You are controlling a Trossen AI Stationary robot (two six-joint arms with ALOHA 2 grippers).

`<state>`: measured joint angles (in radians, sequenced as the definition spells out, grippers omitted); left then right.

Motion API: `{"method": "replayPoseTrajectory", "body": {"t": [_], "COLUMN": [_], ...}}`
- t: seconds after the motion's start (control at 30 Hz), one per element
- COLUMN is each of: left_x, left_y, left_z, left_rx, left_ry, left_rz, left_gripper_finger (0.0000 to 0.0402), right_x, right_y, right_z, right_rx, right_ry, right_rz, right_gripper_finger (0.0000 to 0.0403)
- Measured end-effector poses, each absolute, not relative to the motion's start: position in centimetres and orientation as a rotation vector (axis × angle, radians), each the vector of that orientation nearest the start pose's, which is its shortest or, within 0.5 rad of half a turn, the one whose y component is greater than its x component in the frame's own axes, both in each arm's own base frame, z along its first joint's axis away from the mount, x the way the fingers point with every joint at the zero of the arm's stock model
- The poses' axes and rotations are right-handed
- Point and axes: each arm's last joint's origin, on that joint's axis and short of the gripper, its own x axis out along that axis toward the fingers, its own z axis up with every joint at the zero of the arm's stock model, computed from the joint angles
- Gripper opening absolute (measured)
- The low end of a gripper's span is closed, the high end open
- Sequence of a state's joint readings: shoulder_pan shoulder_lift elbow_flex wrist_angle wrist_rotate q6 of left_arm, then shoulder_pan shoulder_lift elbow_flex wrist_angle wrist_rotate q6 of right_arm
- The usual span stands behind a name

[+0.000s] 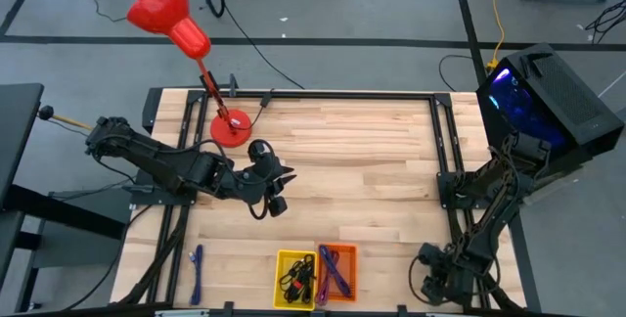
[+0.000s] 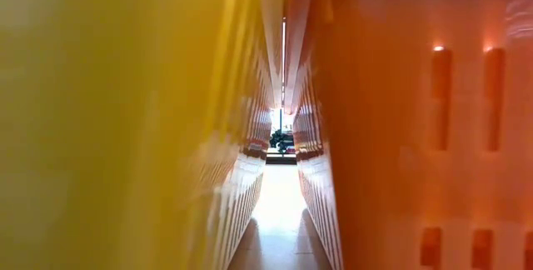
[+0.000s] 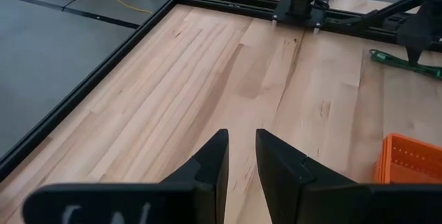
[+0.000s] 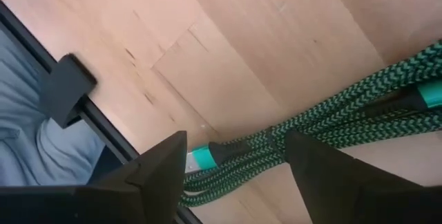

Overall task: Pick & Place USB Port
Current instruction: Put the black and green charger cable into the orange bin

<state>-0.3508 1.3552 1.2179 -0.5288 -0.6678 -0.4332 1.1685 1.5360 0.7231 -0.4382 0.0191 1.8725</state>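
A green braided USB cable [image 4: 324, 124] lies coiled on the wood table near its right near corner. It also shows in the left wrist view as the green cable [image 3: 404, 61]. My right gripper [image 4: 235, 148] hangs over it, open, pointing down, with the strands running from one finger toward the other and a teal plug [image 4: 202, 156] between them. In the high view my right gripper [image 1: 432, 270] hides the cable. My left gripper [image 1: 277, 200] hovers over bare wood left of the table's middle. In its wrist view my left gripper [image 3: 242, 151] is open by a narrow gap and holds nothing.
A yellow bin [image 1: 293, 276] with black cables and an orange bin [image 1: 338, 268] with a purple cable stand at the near edge; they fill the low view. A blue cable [image 1: 196, 263] lies near the left. A red lamp base [image 1: 231, 127] stands at the far left. Black rails frame the table.
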Motion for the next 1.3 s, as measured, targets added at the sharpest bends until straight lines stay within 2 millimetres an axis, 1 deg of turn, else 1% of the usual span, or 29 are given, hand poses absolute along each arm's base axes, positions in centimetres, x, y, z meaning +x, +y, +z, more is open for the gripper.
{"method": "replayPoseTrajectory", "body": {"t": [0.17, 0.3, 0.37, 0.43, 0.53, 0.63, 0.77, 0.87, 0.97, 1.07, 1.3], "left_x": [27.4, 27.4, 27.4, 27.4, 27.4, 27.6, 28.0, 28.4, 28.7, 28.7, 28.7], "left_y": [-8.1, -8.1, -8.1, -8.1, -8.1, -8.2, -8.3, -8.5, -8.6, -8.6, -8.6], "left_z": [33.1, 33.1, 33.1, 33.1, 33.1, 33.0, 32.4, 31.7, 31.3, 31.4, 31.4], "left_rx": [-0.091, -0.092, -0.092, -0.092, -0.091, -0.09, -0.075, -0.051, -0.037, -0.031, -0.025], "left_ry": [0.503, 0.503, 0.503, 0.503, 0.503, 0.506, 0.524, 0.554, 0.571, 0.562, 0.565], "left_rz": [0.422, 0.422, 0.422, 0.422, 0.422, 0.424, 0.431, 0.434, 0.433, 0.427, 0.435], "left_gripper_finger": [0.0078, 0.0078, 0.0078, 0.0078, 0.0078, 0.0078, 0.0078, 0.0078, 0.0078, 0.0078, 0.0078], "right_x": [11.7, 13.2, 13.6, 13.6, 13.4, 13.2, 12.6, 12.2, 11.9, 11.7, 12.4], "right_y": [22.2, 21.4, 21.2, 21.1, 20.8, 20.1, 19.4, 19.5, 19.8, 20.0, 21.3], "right_z": [13.7, 13.6, 13.7, 13.9, 14.3, 14.8, 15.9, 16.3, 16.1, 15.6, 13.6], "right_rx": [0.74, 0.695, 0.687, 0.686, 0.667, 0.654, 0.671, 0.709, 0.723, 0.715, 0.71], "right_ry": [1.416, 1.328, 1.335, 1.335, 1.281, 1.286, 1.315, 1.326, 1.362, 1.381, 1.386], "right_rz": [-0.278, -0.245, -0.232, -0.225, -0.238, -0.258, -0.278, -0.279, -0.288, -0.317, -0.323], "right_gripper_finger": [0.0256, 0.0256, 0.0256, 0.0256, 0.0256, 0.0256, 0.0256, 0.0256, 0.0256, 0.0256, 0.0256]}}
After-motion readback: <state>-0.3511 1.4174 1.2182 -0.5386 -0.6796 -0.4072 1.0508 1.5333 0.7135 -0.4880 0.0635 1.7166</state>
